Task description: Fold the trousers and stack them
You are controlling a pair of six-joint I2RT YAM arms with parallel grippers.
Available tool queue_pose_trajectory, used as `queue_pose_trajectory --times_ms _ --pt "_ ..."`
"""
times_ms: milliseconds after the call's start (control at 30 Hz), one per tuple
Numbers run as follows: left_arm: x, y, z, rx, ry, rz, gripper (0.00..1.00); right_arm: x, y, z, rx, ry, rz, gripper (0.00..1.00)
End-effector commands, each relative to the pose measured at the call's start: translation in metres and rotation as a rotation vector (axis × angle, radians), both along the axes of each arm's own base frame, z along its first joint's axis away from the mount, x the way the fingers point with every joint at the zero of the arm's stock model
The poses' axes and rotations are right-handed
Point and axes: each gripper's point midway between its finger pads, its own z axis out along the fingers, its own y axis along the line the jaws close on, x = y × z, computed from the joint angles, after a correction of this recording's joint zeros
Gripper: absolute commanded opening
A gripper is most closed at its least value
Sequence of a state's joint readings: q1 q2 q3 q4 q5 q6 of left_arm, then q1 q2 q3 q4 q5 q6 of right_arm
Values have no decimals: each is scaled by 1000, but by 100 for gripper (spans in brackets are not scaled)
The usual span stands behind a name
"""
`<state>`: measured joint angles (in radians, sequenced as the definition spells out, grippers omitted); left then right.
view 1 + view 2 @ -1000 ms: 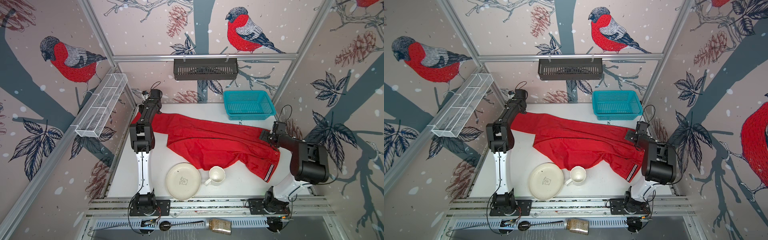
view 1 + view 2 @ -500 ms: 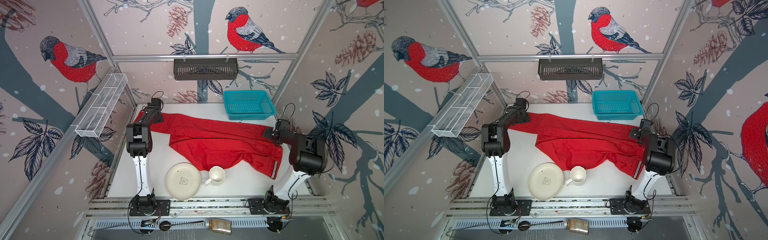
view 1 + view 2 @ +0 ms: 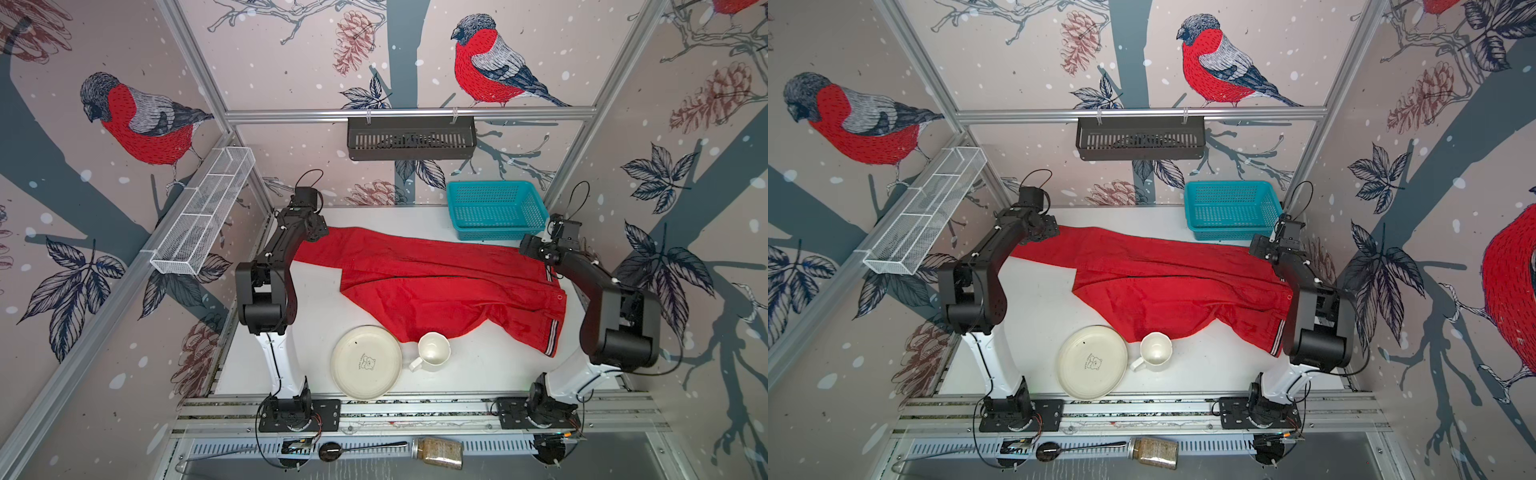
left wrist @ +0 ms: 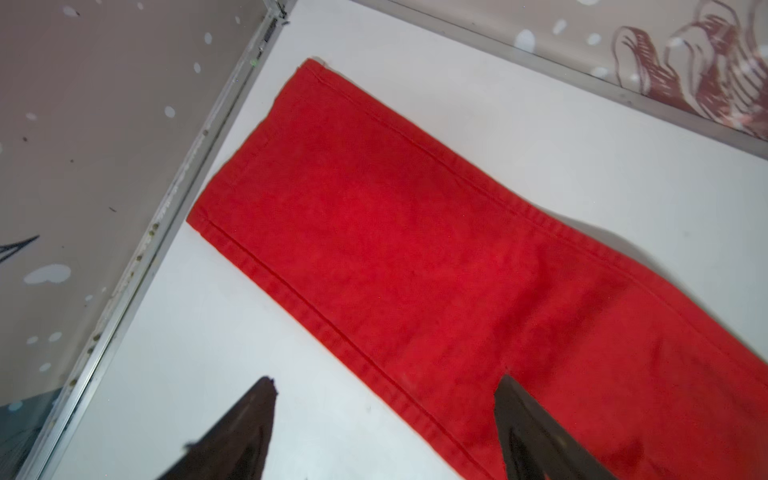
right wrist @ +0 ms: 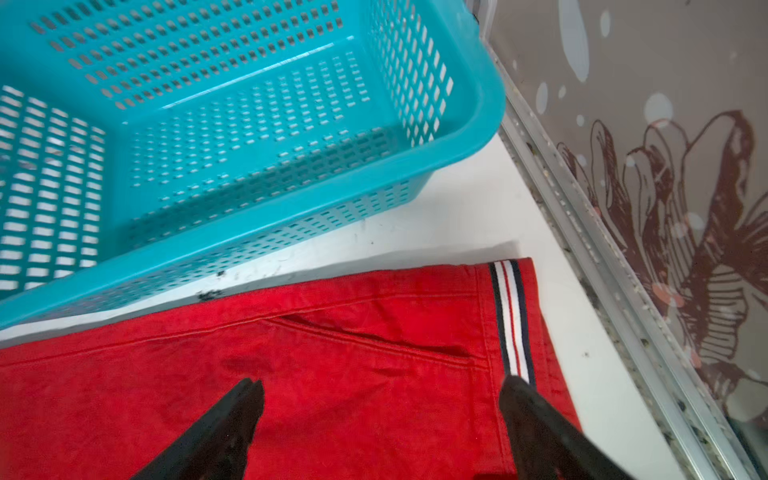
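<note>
trousers [image 3: 436,282] | leg under left end effector [image 4: 385,380], wide | waist under right end effector [image 5: 382,381], wide

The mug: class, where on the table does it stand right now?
In both top views the mug stands upright at the front, about mid-width, just right of the plate and at the near edge of the trousers.
</note>
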<state>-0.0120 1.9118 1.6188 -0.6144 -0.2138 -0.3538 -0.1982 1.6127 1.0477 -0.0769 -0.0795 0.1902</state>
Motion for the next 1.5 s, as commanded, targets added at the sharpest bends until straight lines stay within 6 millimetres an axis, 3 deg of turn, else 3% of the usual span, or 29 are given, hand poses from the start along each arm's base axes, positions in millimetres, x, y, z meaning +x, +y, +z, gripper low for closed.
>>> queue_pose_trajectory --times_ms 0,133,233,467,600,733,867,900,1100,1233,1467 --pt "-39 -26 -12 -149 46 -25 82 -24 25 2 85 4 35 94" --pt "-85 -56 -43 -338 88 -27 82 -60 28 3 113 5 -16 96" --pt "-107 -75 -61 -460 111 -2 82 -85 16 1 92 30 -122 98" --pt "-115 -117 -89 -567 146 -37 78 -140 4 -19 171 35 -326 98" --pt "-129 -127 -114 -608 205 -33 66 -172 -3 -32 184 101 -456 98" --pt "-131 -136 -117 -615 212 -54 41 -199 4 -50 252 167 -533 97" --pt "-126 -136 -95 -587 171 -76 4 -219 20 -65 300 234 -548 96" --pt "-123 -136 -86 -581 154 -83 0 -222 25 -69 314 248 -539 95" --pt "-115 -125 -21 -494 52 -125 0 -232 47 -88 335 287 -549 87" --pt "-115 -108 24 -378 -5 -139 0 -246 37 -112 278 355 -632 85" --pt "-106 -64 112 -63 -145 -163 0 -261 22 -127 210 386 -729 78"
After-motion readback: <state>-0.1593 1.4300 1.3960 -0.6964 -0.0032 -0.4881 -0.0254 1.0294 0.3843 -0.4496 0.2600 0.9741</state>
